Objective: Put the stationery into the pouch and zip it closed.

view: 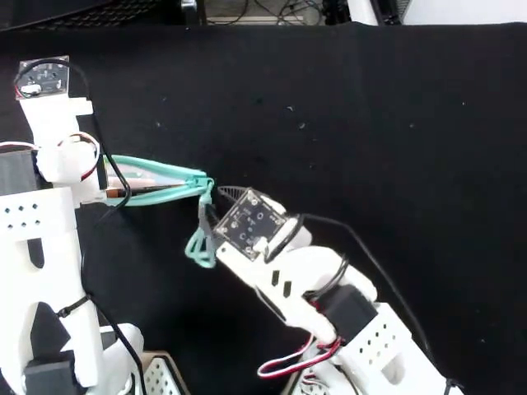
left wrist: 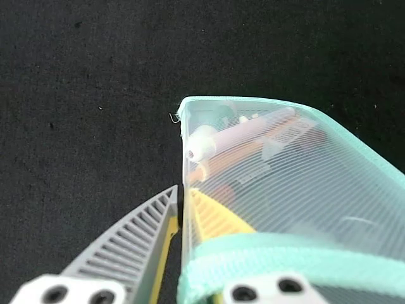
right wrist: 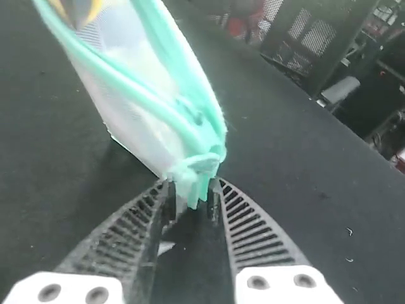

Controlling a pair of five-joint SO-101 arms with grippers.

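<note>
Right end effector at teal zip end of pouch, fingers still part open. Left end effector clamped on pouch's opposite end. Pouch between both arms over black table, toward left arm's side. Stationery inside pouch, pens visible through clear ribbed wall. Teal top edges look parted toward left arm

A black cloth with tiny pale specks covers the table.

Bright, diffuse room light; white arms nr blown out vs. matte black counter. Soft shadow under pouch, rt wrist view.
</note>
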